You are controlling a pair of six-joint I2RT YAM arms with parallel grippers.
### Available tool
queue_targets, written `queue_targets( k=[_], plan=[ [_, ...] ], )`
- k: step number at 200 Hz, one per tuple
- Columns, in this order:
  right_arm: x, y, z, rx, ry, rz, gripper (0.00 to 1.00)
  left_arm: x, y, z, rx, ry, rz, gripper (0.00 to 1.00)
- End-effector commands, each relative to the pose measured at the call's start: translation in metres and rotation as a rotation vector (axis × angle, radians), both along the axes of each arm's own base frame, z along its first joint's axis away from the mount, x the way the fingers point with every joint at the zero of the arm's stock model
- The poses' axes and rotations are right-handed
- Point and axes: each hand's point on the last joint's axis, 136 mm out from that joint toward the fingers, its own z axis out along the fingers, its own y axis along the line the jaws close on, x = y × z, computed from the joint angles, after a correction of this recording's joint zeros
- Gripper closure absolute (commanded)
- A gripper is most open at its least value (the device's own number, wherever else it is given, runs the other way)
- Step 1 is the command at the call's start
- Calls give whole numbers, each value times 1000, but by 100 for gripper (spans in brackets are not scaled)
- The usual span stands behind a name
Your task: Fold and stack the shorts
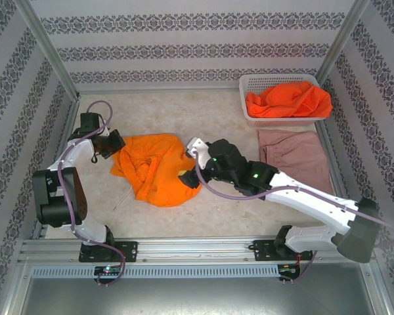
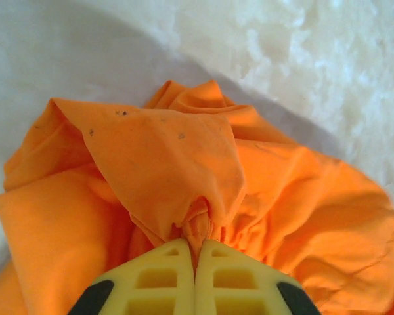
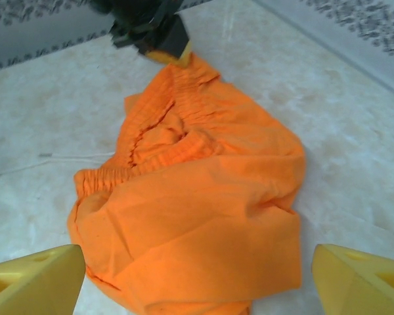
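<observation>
Crumpled orange shorts (image 1: 154, 167) lie on the table between the two arms. My left gripper (image 1: 115, 146) is shut on a pinched fold at their left edge; in the left wrist view the yellow fingers (image 2: 174, 275) meet on the bunched orange shorts (image 2: 203, 223). My right gripper (image 1: 189, 177) hovers over the right edge of the same shorts (image 3: 197, 216), its yellow fingertips (image 3: 36, 279) wide apart on either side of the cloth. Dusty pink shorts (image 1: 294, 157) lie flat at the right. More orange shorts (image 1: 289, 100) fill the basket.
A white lattice basket (image 1: 246, 98) stands at the back right corner. Patterned walls and metal posts (image 1: 52, 59) close in the table. A thin white cord (image 3: 65, 157) lies on the table beside the shorts.
</observation>
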Motion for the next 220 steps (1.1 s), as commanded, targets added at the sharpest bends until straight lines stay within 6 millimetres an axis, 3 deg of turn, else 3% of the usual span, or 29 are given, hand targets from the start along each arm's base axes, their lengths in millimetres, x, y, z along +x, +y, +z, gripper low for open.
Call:
queue_targets(
  k=[1,36,81,131,159,176,192,220],
  plan=[
    [-9,33,-4,-70,-28,72,13,7,-7,50,-19,-116,-11,100],
    [-19,88,-49,-352,-100,134,14,5,-11,80,-44,-192,3,100],
    [-33,155,-96,-526,-197,215,17,0,-14,64,-68,-164,2,100],
    [-17,177,-155,-611,-180,161,18,2,-14,56,-80,-159,5,100],
    [2,180,-174,-643,-180,88,19,3,-12,55,-79,-159,6,100],
    [17,175,-183,-670,-187,36,28,3,-10,55,-76,-160,11,100],
    [27,168,-192,-709,-203,0,46,3,-8,54,-78,-159,16,100],
    [24,168,-185,-684,-196,0,73,6,-1,56,-74,-169,36,100]
  ],
)
